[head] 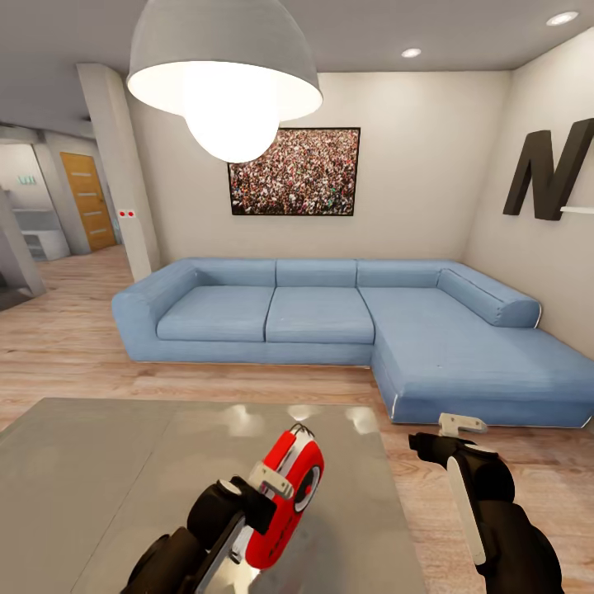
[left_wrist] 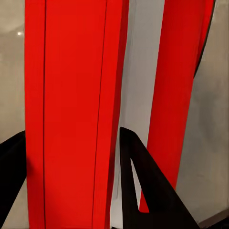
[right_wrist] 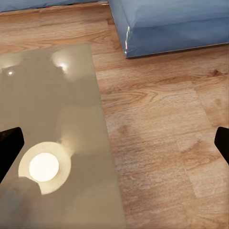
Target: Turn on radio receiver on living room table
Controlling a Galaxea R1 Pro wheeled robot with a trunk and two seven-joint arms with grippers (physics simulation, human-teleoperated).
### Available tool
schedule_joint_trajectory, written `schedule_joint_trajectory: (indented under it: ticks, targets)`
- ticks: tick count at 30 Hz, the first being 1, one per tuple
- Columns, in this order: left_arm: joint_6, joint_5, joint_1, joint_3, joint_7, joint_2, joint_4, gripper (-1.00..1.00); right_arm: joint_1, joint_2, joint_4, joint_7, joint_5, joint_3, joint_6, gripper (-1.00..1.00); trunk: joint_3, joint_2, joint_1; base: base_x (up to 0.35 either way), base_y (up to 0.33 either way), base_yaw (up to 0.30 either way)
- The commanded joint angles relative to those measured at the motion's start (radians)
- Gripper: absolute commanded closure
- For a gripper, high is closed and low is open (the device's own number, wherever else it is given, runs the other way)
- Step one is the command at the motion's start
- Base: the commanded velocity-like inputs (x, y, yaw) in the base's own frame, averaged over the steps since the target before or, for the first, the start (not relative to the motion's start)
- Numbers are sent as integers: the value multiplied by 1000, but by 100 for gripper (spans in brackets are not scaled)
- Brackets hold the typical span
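Left pincer (head: 262,495): mine, clenched on the radio receiver (head: 289,495), held tilted above the table (head: 91,478).
Right pincer (head: 450,437): mine, fingers spread, holding nothing, over floor just beside the table's edge.
Sofa (head: 330,318): beyond the table.

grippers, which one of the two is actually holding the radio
The left gripper: its fingers close on the red radio receiver over the grey table. The right gripper hangs open and empty above the wood floor.
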Motion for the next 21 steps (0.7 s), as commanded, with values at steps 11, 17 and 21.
schedule_joint_trajectory:
  ticks: [11, 17, 21]
  targets:
    - [0, -9, 0, 7, 0, -1, -40, 100, 0, 0, 0, 1, 0, 0, 0, -100, 0, 0, 0, 0, 0, 0]
    - [0, -6, 0, 48, -3, -1, -77, 100, 0, 0, 0, 2, -1, 0, 0, -100, 0, 0, 0, 0, 0, 0]
    - [0, -6, 0, 54, -4, -1, -93, 100, 0, 0, 0, 2, -1, 0, 0, -100, 0, 0, 0, 0, 0, 0]
